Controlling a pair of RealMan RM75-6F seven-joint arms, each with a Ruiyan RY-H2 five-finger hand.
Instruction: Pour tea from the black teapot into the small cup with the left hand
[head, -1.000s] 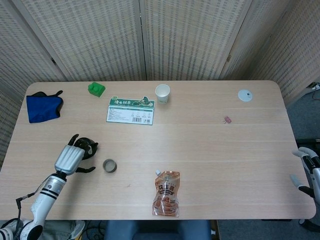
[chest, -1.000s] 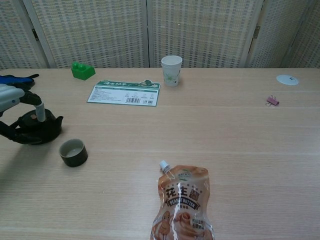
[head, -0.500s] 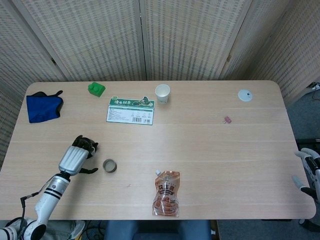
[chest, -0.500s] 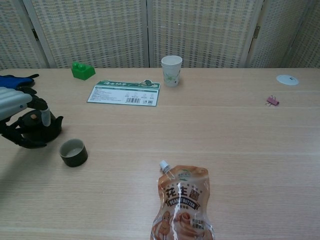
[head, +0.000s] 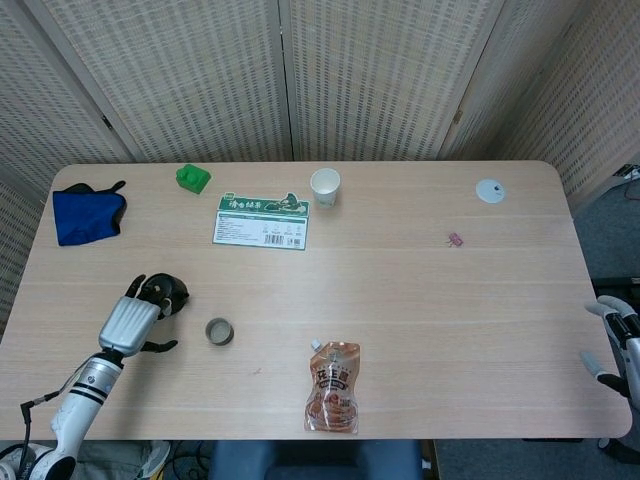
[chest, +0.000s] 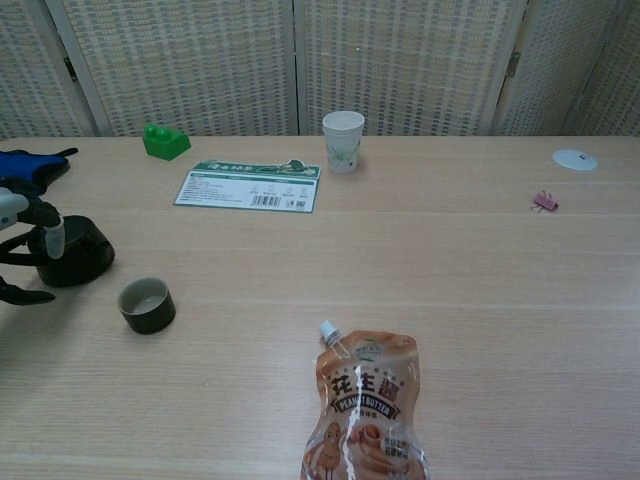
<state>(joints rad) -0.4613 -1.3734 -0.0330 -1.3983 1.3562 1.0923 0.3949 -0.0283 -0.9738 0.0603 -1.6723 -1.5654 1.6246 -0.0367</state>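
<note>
The left hand has drawn back toward the worktop's near left edge since the earlier frame, and the black teapot now shows farther left than before, its spout no longer visible in the chest view. The teapot stands upright on the worktop, and the hand's fingers are spread around its left side; whether they actually grasp it or only touch it I cannot tell. The small cup sits just to the right of the teapot, apart from it, upright, with a pale inside; whether any tea is in it cannot be made out. Farther back a white paper cup stands upright, its contents hidden from both views. Beside it lies a green and white printed card, and to the left of that a green block. A blue cloth lies at the far left edge. A sealed pouch with a screw spout lies flat near the front. A pink clip and a white round disc lie on the right side. The right hand hangs off the worktop's right edge, holding nothing, fingers loosely apart.
</note>
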